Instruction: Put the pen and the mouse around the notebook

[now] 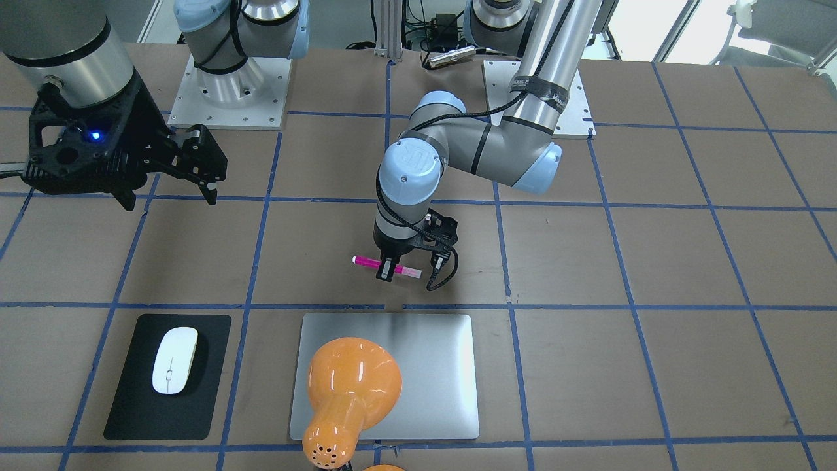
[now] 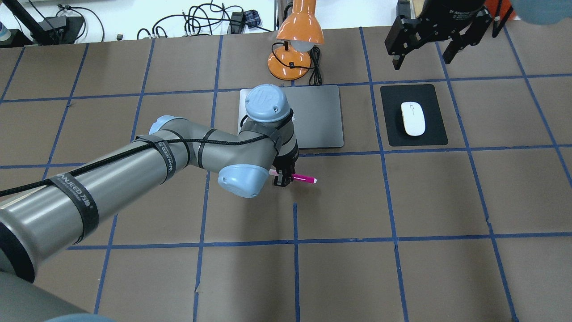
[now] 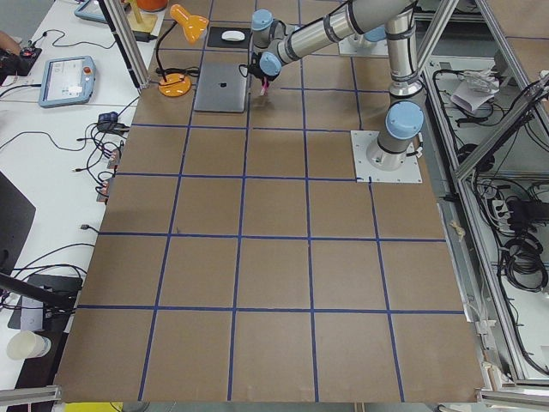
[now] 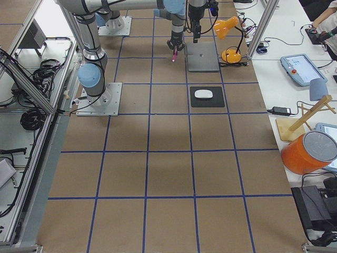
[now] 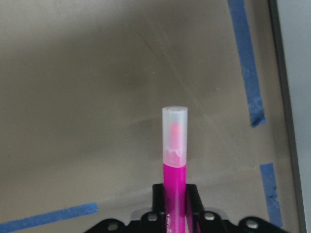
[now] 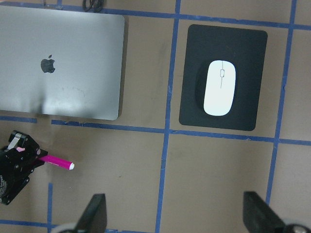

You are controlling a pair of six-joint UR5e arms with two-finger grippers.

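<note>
My left gripper [image 1: 387, 268] [image 2: 282, 179] is shut on the magenta pen [image 1: 366, 261] [image 2: 304, 180] and holds it level, low over the table, on the robot's side of the silver notebook [image 1: 425, 366] [image 2: 319, 116] [image 6: 73, 68]. In the left wrist view the pen [image 5: 175, 145] points away, its pale cap outermost. The white mouse [image 1: 174, 360] [image 2: 413, 118] [image 6: 219, 87] lies on a black mat [image 1: 131, 405] [image 2: 393, 134] beside the notebook. My right gripper [image 1: 170, 190] [image 2: 422, 49] [image 6: 177, 218] hangs open and empty, high up near the mouse.
An orange desk lamp [image 1: 353, 386] [image 2: 297, 31] stands at the notebook's far edge, its shade hanging over its own base. Blue tape lines grid the brown table. Cables lie beyond the far edge.
</note>
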